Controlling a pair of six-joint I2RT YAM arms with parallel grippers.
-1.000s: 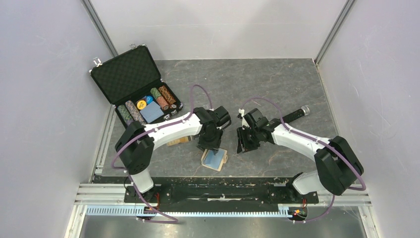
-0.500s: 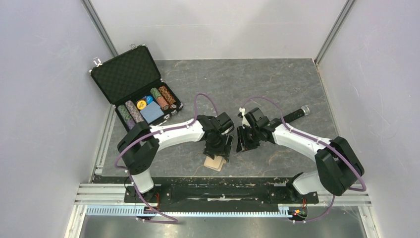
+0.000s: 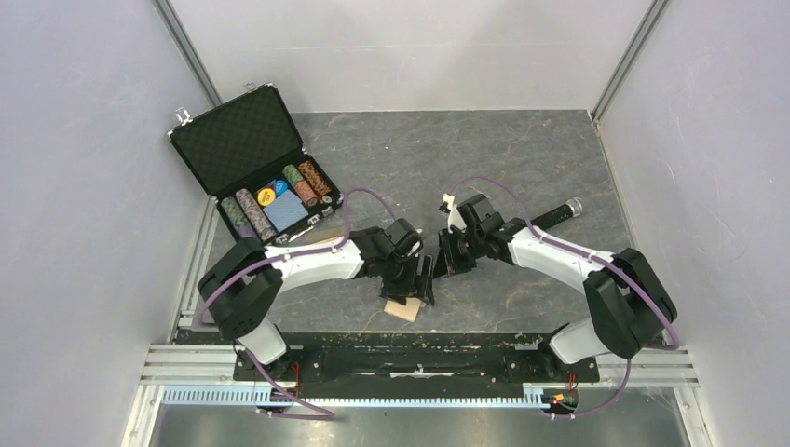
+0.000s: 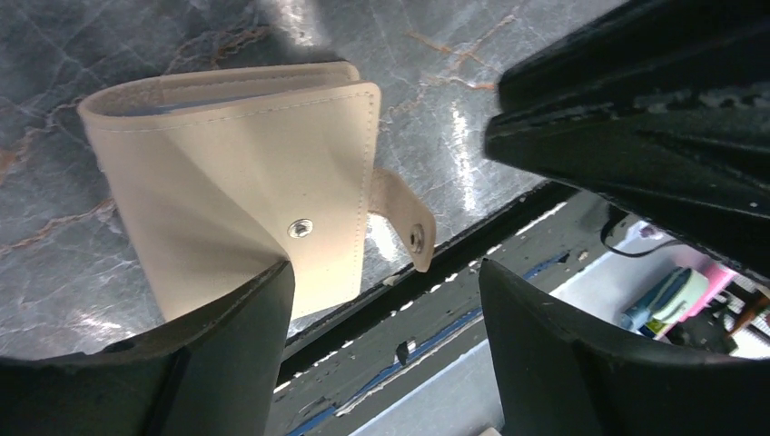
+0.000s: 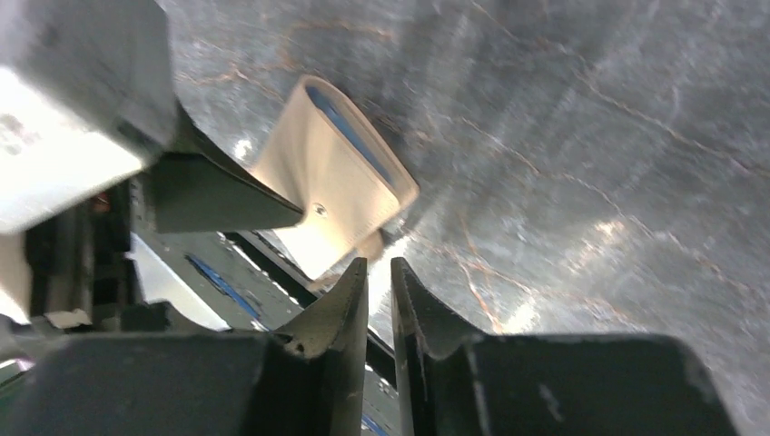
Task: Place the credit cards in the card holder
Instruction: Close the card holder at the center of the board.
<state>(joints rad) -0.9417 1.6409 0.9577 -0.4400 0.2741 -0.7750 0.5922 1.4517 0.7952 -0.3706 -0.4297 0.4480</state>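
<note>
**Desk:** Where is the card holder?

**Robot:** The card holder [image 4: 236, 173] lies folded on the desk [image 3: 522, 158], close to the near edge and between my two arms. Its tan outer face is up. The snap tab [image 4: 404, 222] is unfastened and sticks out toward the desk's edge, and a metal stud [image 4: 300, 227] shows on the flap.

**Desk:** And your left pincer?

**Robot:** My left pincer [image 4: 383, 265] hangs right over the holder, spread wide. One finger [image 4: 218, 363] overlaps the holder's lower edge and appears to touch it, though the finger itself hides the spot. The other finger is apart from the holder, out past the tab.

**Desk:** The right one?

**Robot:** My right pincer [image 5: 379, 265] is narrow, with only a slit between the fingers. It points down at the desk near the holder, on its far right side. Its camera catches a strip of blue lining [image 5: 350, 127] at the holder's open edge. From overhead, the two pincers stand close together above the holder.

**Desk:** Anything else on the desk?

**Robot:** An open black case [image 3: 238, 140] of poker chips sits at the far left, well apart. A black rod-shaped tool [image 3: 559, 212] lies beside my right forearm.
</note>
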